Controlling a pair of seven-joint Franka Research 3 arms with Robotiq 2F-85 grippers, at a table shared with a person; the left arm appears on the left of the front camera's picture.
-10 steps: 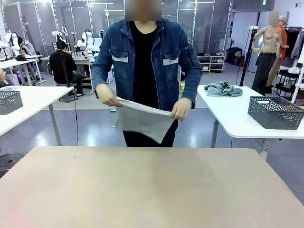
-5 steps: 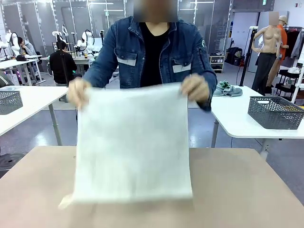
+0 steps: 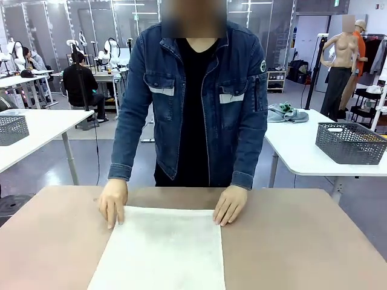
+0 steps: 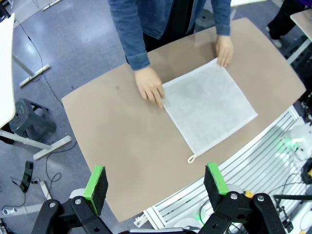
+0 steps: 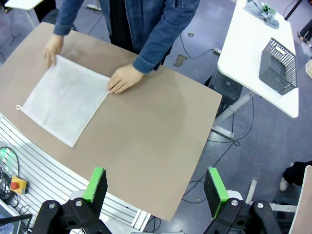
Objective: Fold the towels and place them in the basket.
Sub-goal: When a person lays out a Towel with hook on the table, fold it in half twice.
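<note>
A white towel lies spread flat on the tan table, about midway across and reaching close to the robot's edge. A person in a denim jacket stands at the far side and presses down its two far corners, one hand on one corner and the other hand on the other. In the left wrist view, a small hanging loop sticks out from the towel's near corner.

The left gripper hangs high above the table, its green-padded fingers spread wide with nothing between them. The right gripper also hangs high, likewise spread wide and empty.

The basket, dark grey mesh, stands on a white side table, well apart from the towel. A heap of crumpled towels lies farther back on that same side table.
</note>
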